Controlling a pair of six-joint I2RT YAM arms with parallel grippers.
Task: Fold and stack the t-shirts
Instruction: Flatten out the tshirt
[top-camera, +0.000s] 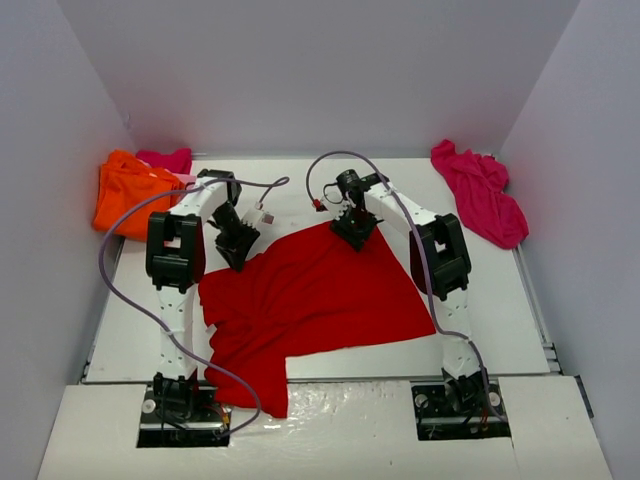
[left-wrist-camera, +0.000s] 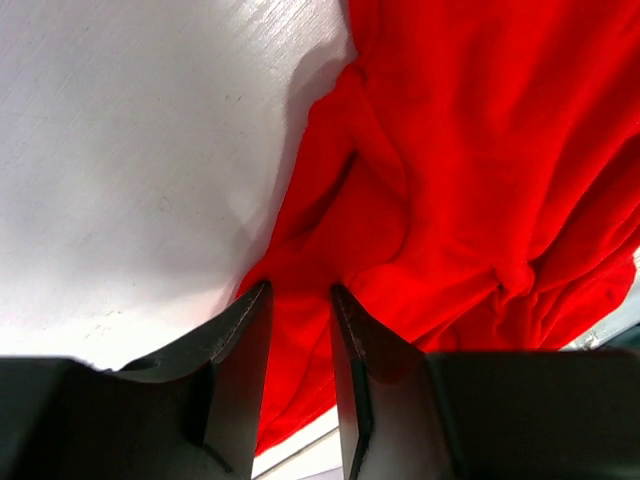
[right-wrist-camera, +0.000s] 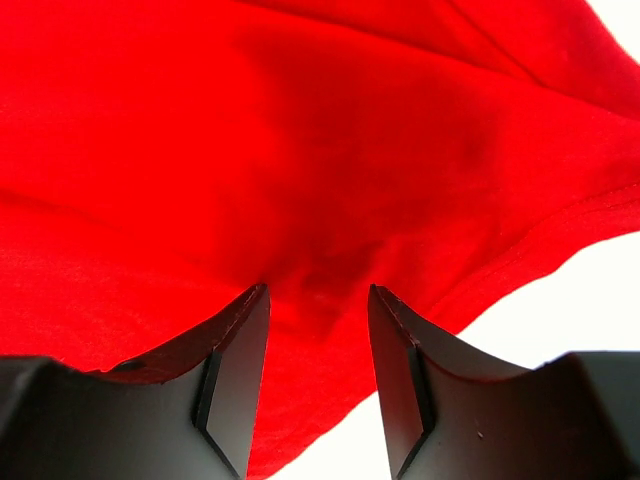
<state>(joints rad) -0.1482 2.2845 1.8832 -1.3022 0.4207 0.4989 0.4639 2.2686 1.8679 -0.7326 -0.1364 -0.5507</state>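
Note:
A red t-shirt lies spread across the middle of the table, flat on the right and crumpled on the left, with a flap hanging over the near edge. My left gripper is down at its far left corner. In the left wrist view its jaws stand narrowly apart, with bunched red cloth between them. My right gripper is down at the far right corner. In the right wrist view its jaws stand wider apart over a pucker of red cloth.
An orange t-shirt lies heaped at the far left with a pink one behind it. A magenta t-shirt lies crumpled at the far right. White walls close in the table on three sides.

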